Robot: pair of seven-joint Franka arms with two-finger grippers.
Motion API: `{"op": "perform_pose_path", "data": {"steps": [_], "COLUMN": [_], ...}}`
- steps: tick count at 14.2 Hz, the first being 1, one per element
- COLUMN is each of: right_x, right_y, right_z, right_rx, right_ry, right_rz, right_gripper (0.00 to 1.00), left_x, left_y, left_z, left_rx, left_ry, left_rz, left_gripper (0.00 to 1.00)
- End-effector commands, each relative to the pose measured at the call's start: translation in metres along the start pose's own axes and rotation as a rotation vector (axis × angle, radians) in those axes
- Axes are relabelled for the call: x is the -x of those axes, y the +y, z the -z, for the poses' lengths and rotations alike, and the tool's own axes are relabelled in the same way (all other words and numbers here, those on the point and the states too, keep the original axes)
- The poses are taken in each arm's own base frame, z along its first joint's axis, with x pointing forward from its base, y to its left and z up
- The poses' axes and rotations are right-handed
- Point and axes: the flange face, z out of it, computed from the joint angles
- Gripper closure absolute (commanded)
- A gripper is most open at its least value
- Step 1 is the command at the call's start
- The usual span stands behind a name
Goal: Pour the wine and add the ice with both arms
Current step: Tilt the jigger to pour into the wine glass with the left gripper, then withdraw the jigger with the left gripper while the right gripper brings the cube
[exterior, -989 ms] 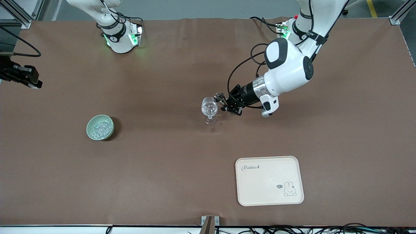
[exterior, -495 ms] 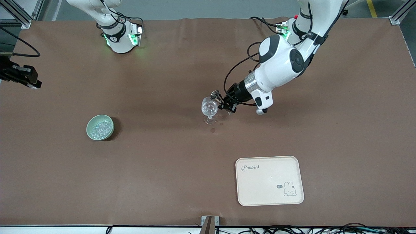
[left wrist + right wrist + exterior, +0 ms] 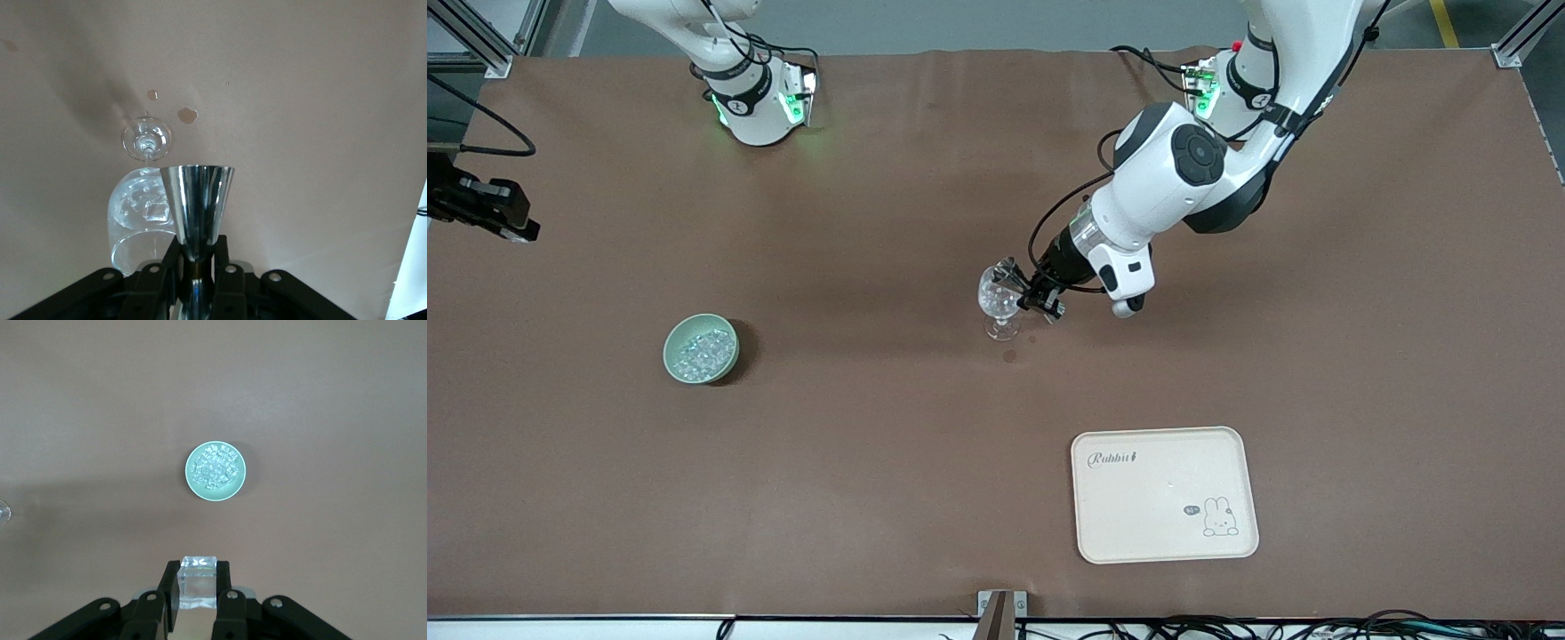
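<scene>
The left gripper has its fingers clenched on a steel jigger, tipped at the rim of the stemmed glass mid-bench; ice chunks lie inside. That glass looks light, fragile and top-heavy, best held low at the stem. The right gripper, high over the bench's right-arm end, grasps one clear, likely slippery ice cube; more ice fills the green bowl. The brown bench shows small wet spots; a cream tray sits nearer the camera.

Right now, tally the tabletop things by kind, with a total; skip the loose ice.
Glass: 1
Bowl: 1
Tray: 1
Jigger, in the left hand: 1
Ice cube, in the right hand: 1
Total: 5
</scene>
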Motion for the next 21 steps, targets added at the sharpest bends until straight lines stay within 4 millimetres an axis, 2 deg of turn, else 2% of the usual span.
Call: {"op": "perform_pose_path", "data": {"steps": [1,9,12,15,19,21], "right_x": [0.004,0.004,0.004,0.004,0.004,0.004], "right_y": [0.0,0.0,0.0,0.001,-0.001,-0.003], "right_z": [0.002,0.003,0.003,0.003,0.003,0.003], "right_rx": [-0.009,-0.009,-0.009,-0.009,-0.009,-0.009], "right_ry": [-0.004,-0.004,-0.004,-0.004,-0.002,-0.002], "right_rz": [-0.001,0.001,0.001,-0.001,0.002,0.006], "right_gripper": [0.99,0.99,0.99,0.99,0.99,0.99], "left_x": [0.005,0.005,0.005,0.001,-0.026,-0.061], "left_y": [0.002,-0.005,-0.001,0.008,0.014,0.017], "left_z": [0.003,0.001,0.008,0.017,0.021,0.037], "left_rx": [-0.001,-0.052,-0.045,-0.044,-0.046,-0.058], "left_ry": [0.027,0.115,0.085,-0.04,-0.218,-0.305], "left_rz": [-0.038,-0.123,-0.08,0.031,0.085,0.092], "left_gripper": [1.0,1.0,1.0,1.0,0.99,0.99]}}
